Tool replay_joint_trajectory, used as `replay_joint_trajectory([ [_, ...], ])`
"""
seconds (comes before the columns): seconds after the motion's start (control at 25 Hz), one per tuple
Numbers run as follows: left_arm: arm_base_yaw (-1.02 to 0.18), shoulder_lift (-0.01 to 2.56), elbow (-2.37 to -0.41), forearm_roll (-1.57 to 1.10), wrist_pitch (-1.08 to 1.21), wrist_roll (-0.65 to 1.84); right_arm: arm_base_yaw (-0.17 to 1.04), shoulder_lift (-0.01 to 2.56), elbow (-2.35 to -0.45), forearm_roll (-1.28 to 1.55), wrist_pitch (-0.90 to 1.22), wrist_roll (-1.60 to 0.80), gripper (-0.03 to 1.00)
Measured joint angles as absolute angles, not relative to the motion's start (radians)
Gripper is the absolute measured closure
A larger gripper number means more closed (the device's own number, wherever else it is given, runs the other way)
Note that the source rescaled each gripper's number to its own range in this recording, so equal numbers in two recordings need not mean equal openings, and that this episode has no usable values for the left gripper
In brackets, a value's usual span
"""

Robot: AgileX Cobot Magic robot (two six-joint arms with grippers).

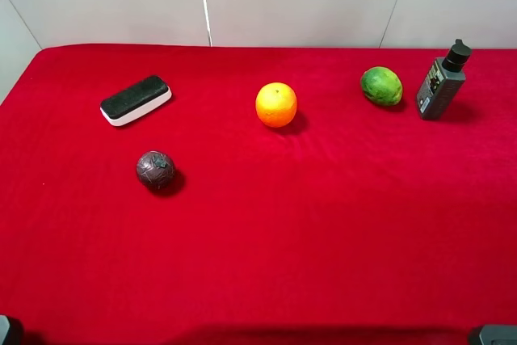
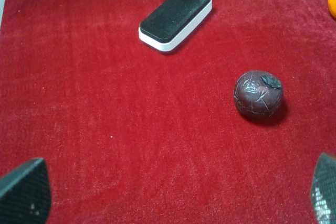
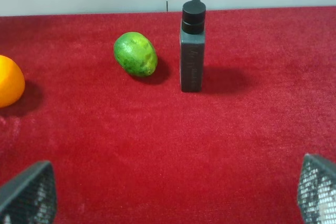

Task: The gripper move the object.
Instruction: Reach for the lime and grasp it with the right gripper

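The green fruit [image 1: 381, 86] lies on the red cloth at the back right, just left of a grey bottle; it also shows in the right wrist view [image 3: 136, 54]. My right gripper [image 3: 173, 195] is open and empty, well short of the fruit, with its fingertips [image 3: 29, 192] at the frame's lower corners. My left gripper [image 2: 173, 192] is open and empty over the left part of the cloth, with its fingertips [image 2: 25, 190] apart. In the exterior high view only small parts of the arms show at the bottom corners.
An orange [image 1: 276, 104] sits mid-back, with its edge in the right wrist view [image 3: 9, 81]. A dark purplish-brown ball [image 1: 155, 170] and a black-and-white eraser [image 1: 135, 99] lie at the left. A grey bottle with a black cap [image 1: 442, 82] stands at the back right.
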State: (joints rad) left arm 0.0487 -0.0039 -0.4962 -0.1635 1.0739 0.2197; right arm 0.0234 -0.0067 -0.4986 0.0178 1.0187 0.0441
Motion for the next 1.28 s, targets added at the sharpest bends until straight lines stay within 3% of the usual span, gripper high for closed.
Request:
replay_joint_trajectory([
  [0.76, 0.049, -0.004, -0.496, -0.163, 1.074, 0.22, 0.023, 0.0, -0.499, 0.045, 1.019, 0.044, -0.03],
  [1.28, 0.049, -0.004, -0.496, -0.163, 1.074, 0.22, 0.023, 0.445, -0.641, 0.158, 0.944, -0.048, -0.03],
])
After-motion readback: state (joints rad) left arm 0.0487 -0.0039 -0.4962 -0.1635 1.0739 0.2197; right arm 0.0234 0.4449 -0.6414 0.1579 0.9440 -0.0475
